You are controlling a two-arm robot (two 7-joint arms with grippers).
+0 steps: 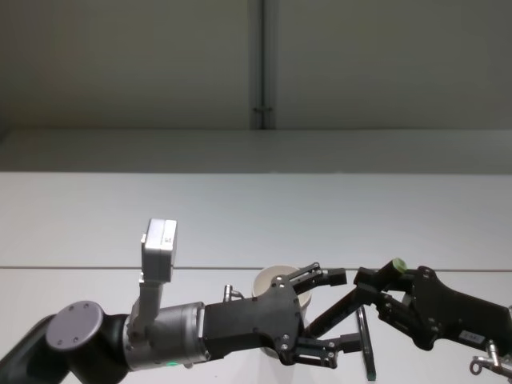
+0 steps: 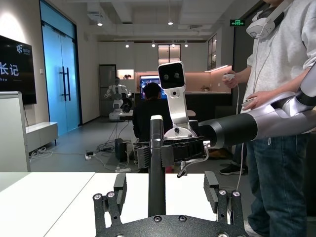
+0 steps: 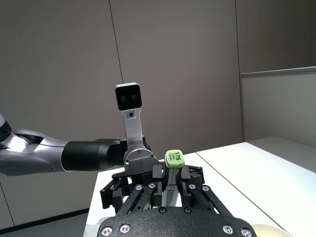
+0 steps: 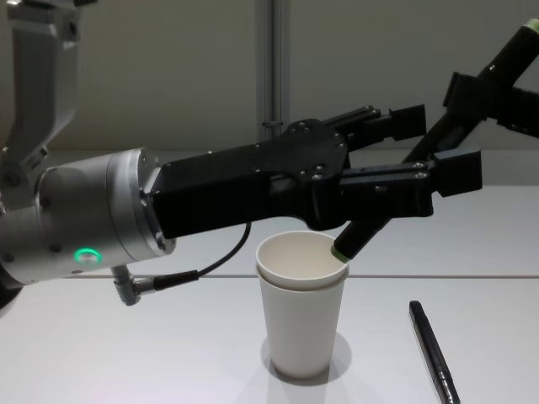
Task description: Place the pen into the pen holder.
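Right gripper pinches the pen, tilted, its lower tip at the pen holder rim, near the table front edge. Left gripper straddles the pen's shaft - fingers spread wide.

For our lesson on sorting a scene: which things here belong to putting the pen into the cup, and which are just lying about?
Part of the job: green-capped pen, clamped in the right gripper, tip at the rim of the pen holder; left gripper, open astride that pen.
Lying about: black pen, flat on the table to the holder's right.
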